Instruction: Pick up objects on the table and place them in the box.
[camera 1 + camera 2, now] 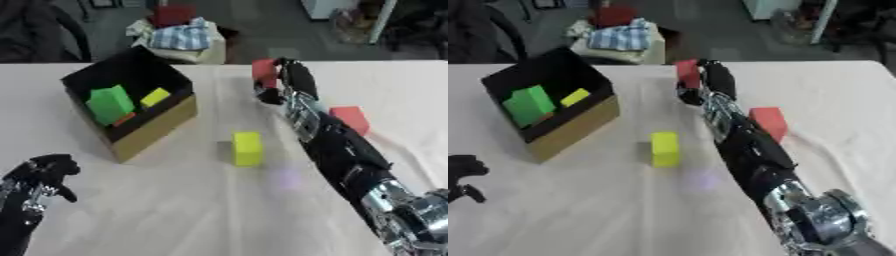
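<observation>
My right arm stretches up the table, and my right hand (293, 77) has its fingers curled round a red block (263, 70) near the far edge. A second red block (352, 119) lies right beside the forearm. A yellow block (247, 148) stands in the middle of the table. The cardboard box (162, 127), black inside, sits at the left and holds a green block (109, 104), a yellow block (155, 97) and a small orange piece. My left hand (45, 176) rests at the lower left with fingers curled and nothing in it.
A white cloth covers the table (157, 210). Beyond the far edge stand a pile of cloths (179, 37) with a red thing on top, and dark furniture at the far left.
</observation>
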Motion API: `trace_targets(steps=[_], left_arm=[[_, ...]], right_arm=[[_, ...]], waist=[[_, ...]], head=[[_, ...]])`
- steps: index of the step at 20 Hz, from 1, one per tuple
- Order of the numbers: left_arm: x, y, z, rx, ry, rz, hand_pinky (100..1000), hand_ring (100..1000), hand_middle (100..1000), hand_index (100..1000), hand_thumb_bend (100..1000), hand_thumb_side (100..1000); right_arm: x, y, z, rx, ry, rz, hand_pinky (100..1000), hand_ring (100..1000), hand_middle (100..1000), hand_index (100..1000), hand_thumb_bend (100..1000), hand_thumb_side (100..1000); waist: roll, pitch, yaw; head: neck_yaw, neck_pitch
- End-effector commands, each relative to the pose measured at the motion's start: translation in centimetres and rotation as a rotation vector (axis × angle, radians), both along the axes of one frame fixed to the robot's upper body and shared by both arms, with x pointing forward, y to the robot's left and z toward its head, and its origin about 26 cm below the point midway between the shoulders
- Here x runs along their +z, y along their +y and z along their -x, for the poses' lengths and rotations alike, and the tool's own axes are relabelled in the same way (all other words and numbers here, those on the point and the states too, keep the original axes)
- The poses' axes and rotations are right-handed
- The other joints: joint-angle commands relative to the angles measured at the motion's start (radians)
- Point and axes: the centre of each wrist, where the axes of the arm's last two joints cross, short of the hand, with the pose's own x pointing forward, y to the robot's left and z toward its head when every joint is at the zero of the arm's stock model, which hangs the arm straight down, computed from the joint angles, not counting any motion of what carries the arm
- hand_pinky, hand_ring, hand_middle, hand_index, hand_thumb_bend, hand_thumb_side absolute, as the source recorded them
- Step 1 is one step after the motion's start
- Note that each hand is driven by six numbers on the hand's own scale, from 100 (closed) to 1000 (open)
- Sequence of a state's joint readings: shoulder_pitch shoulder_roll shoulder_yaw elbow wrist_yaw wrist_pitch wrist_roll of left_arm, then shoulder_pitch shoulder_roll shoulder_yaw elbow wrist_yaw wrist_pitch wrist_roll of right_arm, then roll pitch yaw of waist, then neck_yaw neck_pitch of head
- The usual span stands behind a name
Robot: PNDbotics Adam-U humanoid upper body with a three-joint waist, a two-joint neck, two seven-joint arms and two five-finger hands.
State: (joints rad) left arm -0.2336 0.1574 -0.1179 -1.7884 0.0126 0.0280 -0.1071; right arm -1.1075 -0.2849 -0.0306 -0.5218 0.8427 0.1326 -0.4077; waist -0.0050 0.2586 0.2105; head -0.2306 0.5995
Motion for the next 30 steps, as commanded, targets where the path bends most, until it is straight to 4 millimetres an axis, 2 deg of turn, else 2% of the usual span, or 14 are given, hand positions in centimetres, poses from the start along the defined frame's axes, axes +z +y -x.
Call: trace_targets(steps=[1, 6, 11, 15, 20, 21, 22, 23, 25, 30], left_arm=[[0.8, 0.3, 0.1, 0.003, -0.028, -0.006, 432, 699, 614, 711, 428, 618], [0.9, 0.2, 0.0, 0.001, -0.030, -0.006, 432, 700, 614, 710, 427, 617], [0.9, 0.2, 0.0, -0.003, -0.030, -0.006, 433, 701, 614, 710, 426, 617], [0.9, 0.0, 0.0, -0.010, -0.031, -0.005, 433, 701, 614, 710, 426, 616], [0.9, 0.0, 0.0, -0.011, -0.031, -0.005, 433, 701, 614, 710, 426, 616], [1.0, -0.1, 0.0, -0.016, -0.033, -0.006, 433, 702, 613, 709, 427, 616], [1.0, -0.1, 0.0, -0.018, -0.033, -0.006, 433, 702, 613, 709, 427, 616], [1.0, -0.1, 0.0, -0.017, -0.033, -0.007, 433, 703, 613, 709, 427, 616], [1.0, -0.1, 0.0, -0.015, -0.032, -0.006, 433, 703, 613, 709, 427, 616], [1.0, -0.1, -0.1, -0.015, -0.032, -0.005, 433, 703, 613, 709, 427, 615]], right_arm=[[2.3, 0.5, -0.2, 0.027, -0.098, -0.007, 691, 683, 515, 679, 199, 272], [5.7, 3.3, 0.1, 0.234, -0.151, 0.034, 703, 691, 519, 685, 179, 273], [9.1, 8.1, 1.5, 0.555, -0.138, 0.149, 713, 700, 529, 693, 166, 278], [9.9, 11.1, 2.5, 0.742, -0.093, 0.208, 723, 710, 545, 709, 161, 301], [10.2, 11.8, 2.9, 0.804, -0.062, 0.222, 723, 710, 545, 709, 161, 301], [9.8, 12.4, 3.0, 0.824, -0.052, 0.235, 759, 765, 662, 846, 247, 443], [9.3, 13.2, 3.2, 0.853, -0.032, 0.262, 759, 765, 662, 846, 247, 443], [8.7, 13.8, 3.2, 0.879, -0.007, 0.301, 779, 802, 771, 928, 329, 499], [8.0, 14.0, 3.2, 0.903, 0.034, 0.360, 790, 822, 826, 960, 366, 523], [8.4, 13.5, 3.0, 0.834, 0.067, 0.394, 807, 857, 900, 982, 423, 539]], waist=[[0.010, -0.001, -0.003], [0.006, -0.002, -0.008], [0.002, -0.005, 0.001], [-0.002, -0.007, 0.013], [-0.003, -0.007, 0.016], [-0.009, -0.007, 0.020], [-0.011, -0.007, 0.020], [-0.012, -0.008, 0.018], [-0.013, -0.008, 0.016], [-0.013, -0.010, 0.017]], head=[[-0.001, -0.015], [-0.002, -0.016], [-0.010, -0.015], [-0.018, -0.014], [-0.020, -0.014], [-0.026, -0.015], [-0.026, -0.015], [-0.025, -0.016], [-0.024, -0.016], [-0.025, -0.018]])
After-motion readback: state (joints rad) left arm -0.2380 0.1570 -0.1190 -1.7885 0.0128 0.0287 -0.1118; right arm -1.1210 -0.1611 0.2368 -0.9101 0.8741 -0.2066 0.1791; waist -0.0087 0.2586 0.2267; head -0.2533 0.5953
